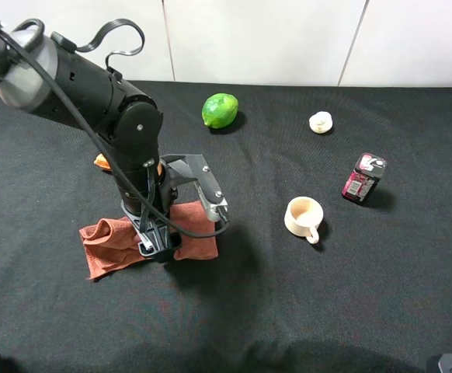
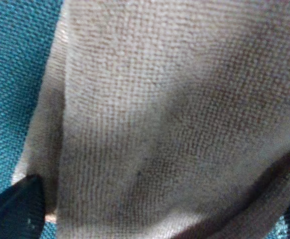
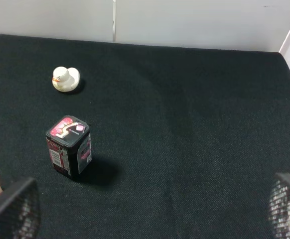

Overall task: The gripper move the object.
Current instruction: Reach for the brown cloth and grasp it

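My left claw (image 1: 158, 244) sits released, jaws spread wide over the towel (image 1: 108, 239). I should press lower and pinch a thick fold before dragging it.

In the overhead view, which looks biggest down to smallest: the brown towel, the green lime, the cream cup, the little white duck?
1. rust-brown terry cloth towel, clearly largest
2. round green lime and cream handled cup: look about alike, not ranked
3. small white duck figure
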`<control>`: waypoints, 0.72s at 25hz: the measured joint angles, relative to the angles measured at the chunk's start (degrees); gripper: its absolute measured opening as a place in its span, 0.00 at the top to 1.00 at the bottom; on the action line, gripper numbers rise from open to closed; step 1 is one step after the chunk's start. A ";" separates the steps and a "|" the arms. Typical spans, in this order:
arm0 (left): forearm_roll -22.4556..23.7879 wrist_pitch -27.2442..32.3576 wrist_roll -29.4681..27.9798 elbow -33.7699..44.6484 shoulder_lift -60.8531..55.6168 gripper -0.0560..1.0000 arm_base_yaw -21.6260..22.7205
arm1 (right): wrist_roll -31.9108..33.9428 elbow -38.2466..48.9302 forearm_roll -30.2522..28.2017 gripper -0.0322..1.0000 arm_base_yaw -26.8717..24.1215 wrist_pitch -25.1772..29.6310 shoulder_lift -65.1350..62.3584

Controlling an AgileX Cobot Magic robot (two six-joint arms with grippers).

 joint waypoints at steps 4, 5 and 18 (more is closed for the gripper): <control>0.00 0.00 0.00 0.00 0.00 0.04 0.00 | 0.00 0.00 0.00 0.30 0.00 0.00 0.00; 0.00 0.00 0.00 0.00 0.00 0.04 0.00 | 0.00 0.00 0.00 0.30 0.00 0.00 0.00; 0.00 0.00 0.00 0.00 0.00 0.21 0.00 | 0.00 0.00 0.00 0.30 0.00 0.00 0.00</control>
